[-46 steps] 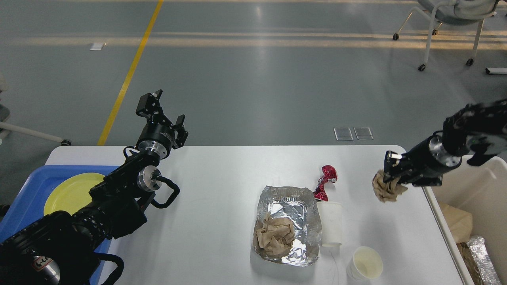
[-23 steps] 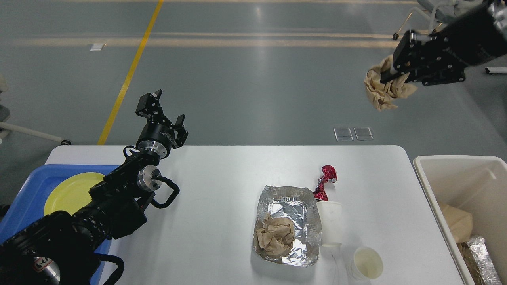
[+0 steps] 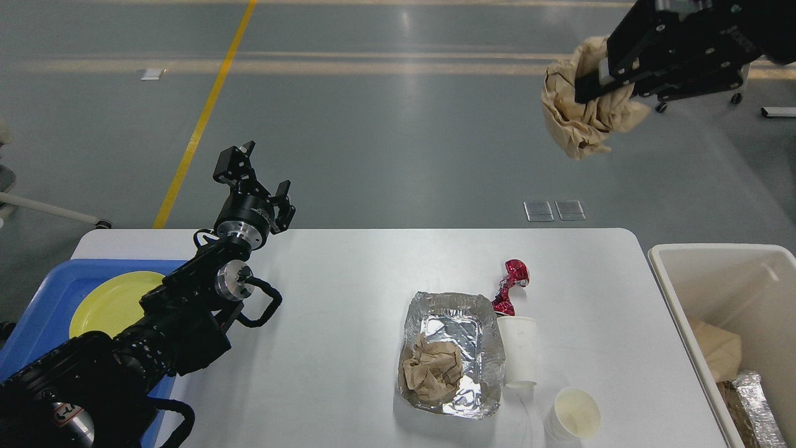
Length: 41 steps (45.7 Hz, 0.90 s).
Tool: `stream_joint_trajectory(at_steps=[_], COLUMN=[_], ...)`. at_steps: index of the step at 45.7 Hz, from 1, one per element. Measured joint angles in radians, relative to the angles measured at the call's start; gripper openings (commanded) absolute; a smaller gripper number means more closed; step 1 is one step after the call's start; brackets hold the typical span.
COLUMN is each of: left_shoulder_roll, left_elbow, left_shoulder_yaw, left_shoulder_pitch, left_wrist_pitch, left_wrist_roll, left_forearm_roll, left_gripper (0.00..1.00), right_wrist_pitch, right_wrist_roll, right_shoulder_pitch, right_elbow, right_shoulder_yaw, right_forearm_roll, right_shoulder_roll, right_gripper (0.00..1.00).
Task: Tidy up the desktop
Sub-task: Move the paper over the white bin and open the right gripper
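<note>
The white desktop (image 3: pixel 348 280) carries a foil tray (image 3: pixel 451 352) with crumpled brown paper (image 3: pixel 432 368) in it, a red foil wrapper (image 3: pixel 511 286), a paper cup lying on its side (image 3: pixel 519 351) and an upright paper cup (image 3: pixel 575 415). My right gripper (image 3: pixel 594 71) is raised high at the top right, close to the camera, shut on a crumpled brown paper wad (image 3: pixel 578 112). My left gripper (image 3: pixel 264 174) is open and empty above the desktop's far left edge.
A blue tray (image 3: pixel 46 305) with a yellow plate (image 3: pixel 115 302) sits at the left under my left arm. A cream bin (image 3: pixel 734 311) stands right of the desktop, holding brown paper and foil. A wheeled chair stands far back right.
My right gripper has lifted the brown paper wad from just above the desktop's right edge up high and closer to the camera. The left arm has not moved.
</note>
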<state>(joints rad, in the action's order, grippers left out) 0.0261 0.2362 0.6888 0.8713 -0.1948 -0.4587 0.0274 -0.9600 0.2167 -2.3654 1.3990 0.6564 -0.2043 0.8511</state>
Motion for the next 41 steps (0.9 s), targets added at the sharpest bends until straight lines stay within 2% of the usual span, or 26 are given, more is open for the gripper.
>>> stream_joint_trajectory(at_steps=[6, 11, 24, 34, 36, 37, 38, 41], left_shoulder_roll=[0.0, 0.0, 0.0, 0.0, 0.0, 0.0, 0.0, 0.0], left_elbow=[0.0, 0.0, 0.0, 0.0, 0.0, 0.0, 0.0, 0.0], left_shoulder_yaw=[0.0, 0.0, 0.0, 0.0, 0.0, 0.0, 0.0, 0.0], left_shoulder_pitch=[0.0, 0.0, 0.0, 0.0, 0.0, 0.0, 0.0, 0.0], left_wrist_pitch=[0.0, 0.0, 0.0, 0.0, 0.0, 0.0, 0.0, 0.0], left_wrist_roll=[0.0, 0.0, 0.0, 0.0, 0.0, 0.0, 0.0, 0.0], left_forearm_roll=[0.0, 0.0, 0.0, 0.0, 0.0, 0.0, 0.0, 0.0], left_gripper=[1.0, 1.0, 1.0, 1.0, 1.0, 1.0, 1.0, 1.0], right_wrist_pitch=[0.0, 0.024, 0.262, 0.428, 0.49, 0.514, 0.533, 0.607], right_wrist_roll=[0.011, 0.025, 0.025, 0.024, 0.024, 0.024, 0.024, 0.024], right_shoulder_pitch=[0.16, 0.324, 0.758, 0.974, 1.013, 1.025, 1.035, 1.074], right_elbow=[-0.024, -0.111, -0.584, -0.735, -0.753, -0.762, -0.771, -0.819], right_shoulder_yaw=[0.001, 0.003, 0.014, 0.063, 0.112, 0.135, 0.156, 0.24], right_forearm_roll=[-0.084, -0.153, -0.241, -0.276, -0.283, -0.284, -0.285, -0.283], right_shoulder_roll=[-0.006, -0.018, -0.169, -0.249, -0.26, -0.263, -0.269, -0.303], right_gripper=[0.0, 0.0, 0.0, 0.01, 0.5, 0.89, 1.0, 1.0])
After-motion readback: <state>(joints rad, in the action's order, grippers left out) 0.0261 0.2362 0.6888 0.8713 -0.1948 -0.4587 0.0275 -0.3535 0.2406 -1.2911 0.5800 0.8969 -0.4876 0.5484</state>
